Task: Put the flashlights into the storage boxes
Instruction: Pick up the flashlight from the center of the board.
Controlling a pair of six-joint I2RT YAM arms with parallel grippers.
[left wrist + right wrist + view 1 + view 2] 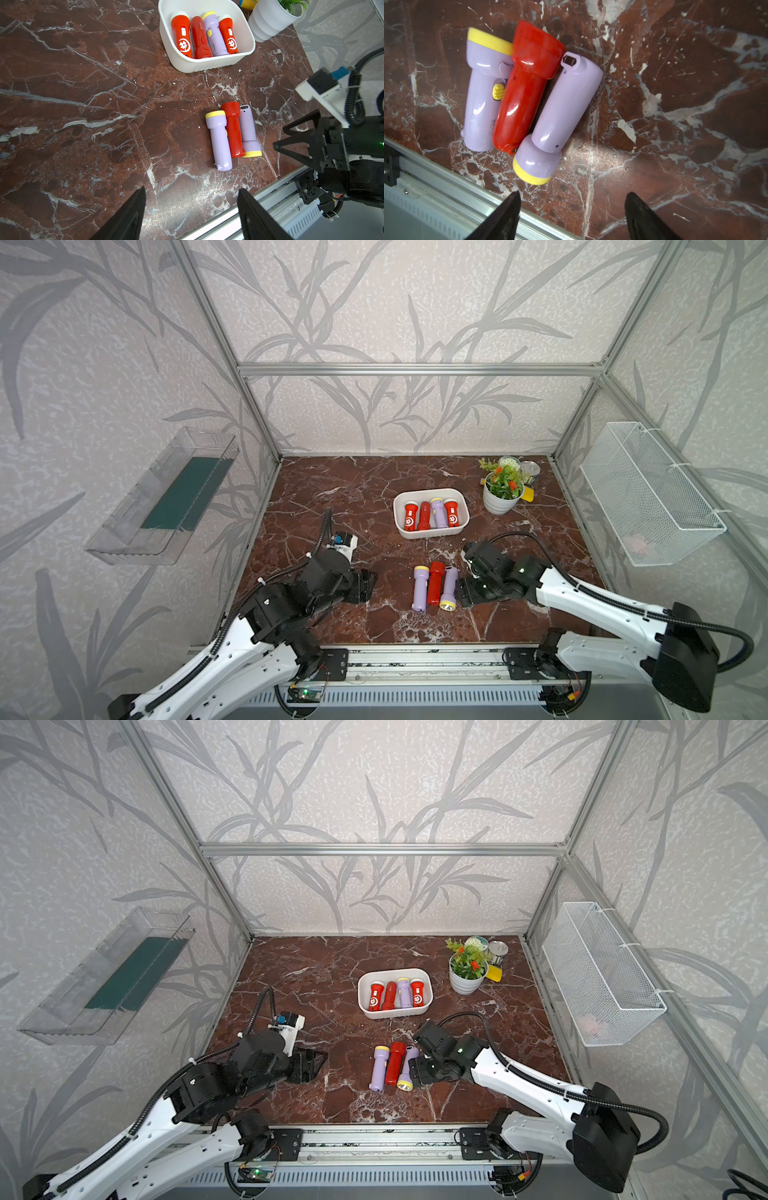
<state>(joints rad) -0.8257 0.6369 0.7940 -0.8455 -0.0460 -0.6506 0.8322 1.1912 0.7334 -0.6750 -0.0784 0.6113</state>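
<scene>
The right gripper has its fingers spread wide, with nothing between them. Just ahead of the fingertips the nearest lilac flashlight lies flat on the marble table, its yellow head ring toward the fingers. Beyond it, touching side by side, lie a plain red flashlight and a second lilac flashlight, both with heads pointing away from the fingers.

The left gripper is also spread and empty. The three loose flashlights lie well ahead of its fingertips, and the white storage box sits farther ahead still. Four flashlights lie side by side in the box. Two boxed red flashlights each carry a white flower emblem in a ring. Between them lie a boxed plain red one and a boxed lilac one. The raised marking on the boxed plain red one is too blurred to read.
</scene>
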